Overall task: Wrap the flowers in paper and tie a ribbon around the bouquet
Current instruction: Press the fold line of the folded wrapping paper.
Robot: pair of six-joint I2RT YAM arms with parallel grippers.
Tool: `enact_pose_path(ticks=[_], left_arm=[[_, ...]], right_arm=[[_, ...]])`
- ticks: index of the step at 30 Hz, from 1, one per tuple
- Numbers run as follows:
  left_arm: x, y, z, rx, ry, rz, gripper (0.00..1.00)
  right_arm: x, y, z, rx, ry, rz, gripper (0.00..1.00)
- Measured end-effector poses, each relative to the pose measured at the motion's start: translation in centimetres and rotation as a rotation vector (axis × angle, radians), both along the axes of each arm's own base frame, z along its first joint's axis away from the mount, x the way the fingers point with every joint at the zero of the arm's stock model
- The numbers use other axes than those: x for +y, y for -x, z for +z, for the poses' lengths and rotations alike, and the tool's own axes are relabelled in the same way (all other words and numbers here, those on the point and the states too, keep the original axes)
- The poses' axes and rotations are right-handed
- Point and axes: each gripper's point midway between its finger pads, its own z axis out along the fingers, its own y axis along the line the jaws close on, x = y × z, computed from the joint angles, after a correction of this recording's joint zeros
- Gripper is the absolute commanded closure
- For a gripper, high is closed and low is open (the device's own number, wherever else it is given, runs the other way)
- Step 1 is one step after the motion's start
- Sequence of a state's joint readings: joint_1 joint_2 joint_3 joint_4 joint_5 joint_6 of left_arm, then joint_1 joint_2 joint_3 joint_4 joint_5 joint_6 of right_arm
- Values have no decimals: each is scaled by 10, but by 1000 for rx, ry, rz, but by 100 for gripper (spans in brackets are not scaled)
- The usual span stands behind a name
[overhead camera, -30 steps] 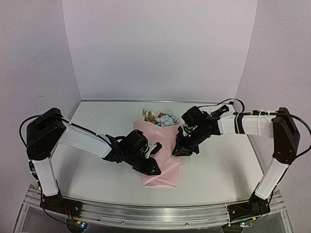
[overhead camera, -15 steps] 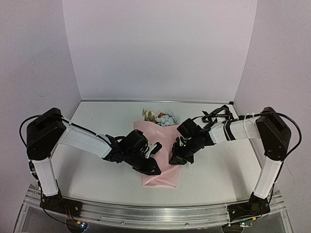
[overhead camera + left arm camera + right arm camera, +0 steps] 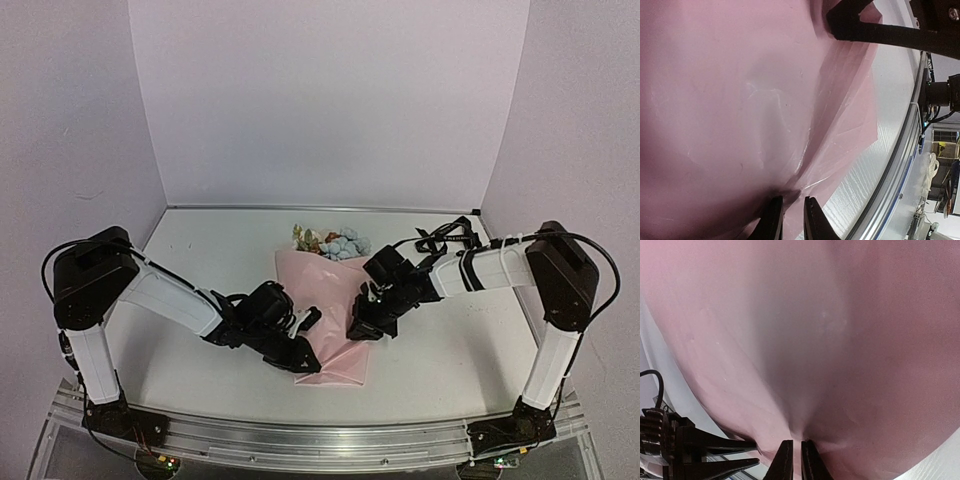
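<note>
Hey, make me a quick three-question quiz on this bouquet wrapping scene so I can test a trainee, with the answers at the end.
1. True or false: the flower heads stick out of the far end of the pink paper.
2. Multiple choice: what is the right gripper closed on? A. a black ribbon. B. a fold of the paper. C. a bare green stem.
3. Short answer: which gripper holds the paper nearer the front of the table, the right gripper or the left gripper?

Key: 1 true. 2 B. 3 the left gripper.
</note>
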State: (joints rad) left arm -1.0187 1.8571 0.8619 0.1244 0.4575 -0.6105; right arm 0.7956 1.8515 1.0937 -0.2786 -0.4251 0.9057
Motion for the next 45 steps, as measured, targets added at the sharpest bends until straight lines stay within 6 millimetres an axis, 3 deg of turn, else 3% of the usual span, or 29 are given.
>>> enact_pose_path(ticks=[11, 21, 27, 35, 45], left_arm=[[-1, 0, 13, -3, 25, 11, 83], [10, 5, 4, 10, -2, 20, 83], [15, 5, 2, 26, -9, 38, 81], [25, -36, 11, 33, 42, 139, 80], [33, -78, 2, 118, 82, 247, 78]], right_arm=[[18, 29, -1, 1, 8, 82, 94], [1, 34, -19, 8, 67, 65, 95], [1, 34, -19, 4, 68, 65, 95], [1, 34, -20, 2, 69, 67, 95], [1, 33, -20, 1, 69, 68, 96]])
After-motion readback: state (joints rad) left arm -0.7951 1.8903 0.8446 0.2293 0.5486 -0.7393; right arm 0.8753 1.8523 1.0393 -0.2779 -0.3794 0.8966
